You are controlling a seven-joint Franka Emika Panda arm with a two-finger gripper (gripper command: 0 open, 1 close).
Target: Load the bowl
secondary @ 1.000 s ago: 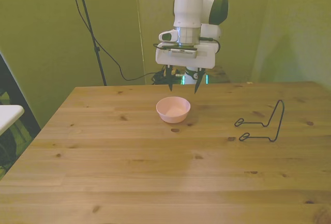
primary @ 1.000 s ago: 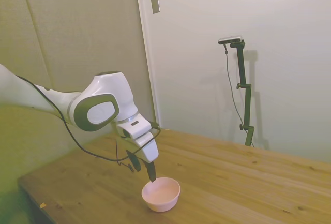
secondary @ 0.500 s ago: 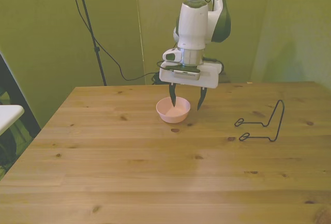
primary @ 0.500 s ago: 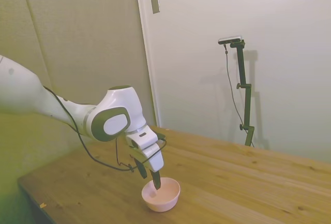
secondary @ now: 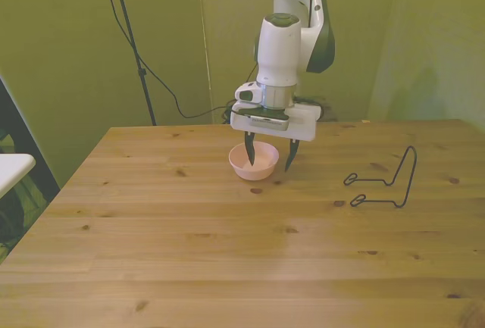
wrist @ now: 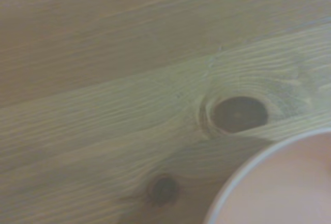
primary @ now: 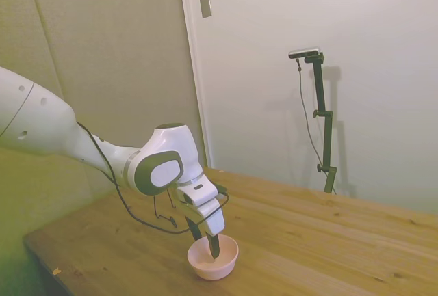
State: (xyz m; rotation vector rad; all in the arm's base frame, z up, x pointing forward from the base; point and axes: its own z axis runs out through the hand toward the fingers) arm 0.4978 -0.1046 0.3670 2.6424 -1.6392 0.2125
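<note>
The pale pink bowl (secondary: 264,166) stands on the wooden table toward its far side, and it looks empty. My gripper (secondary: 270,155) is down at the bowl and open. One finger dips inside the bowl, and the other hangs outside its rim on the front view's right, so the rim lies between them. The side view has the bowl (primary: 223,263) near the picture's bottom edge, with the gripper (primary: 209,241) reaching into it from above. The wrist view shows a blurred arc of the bowl's rim (wrist: 258,175) close by, over bare wood.
A black wire stand (secondary: 386,185) sits on the table at the front view's right, well apart from the bowl. The wooden table (secondary: 227,252) stretches wide toward the camera. A dark knot (wrist: 239,114) marks the wood beside the bowl.
The gripper has come forward and down from behind and above the bowl, staying open; one finger now sits inside the bowl. The bowl has not moved.
</note>
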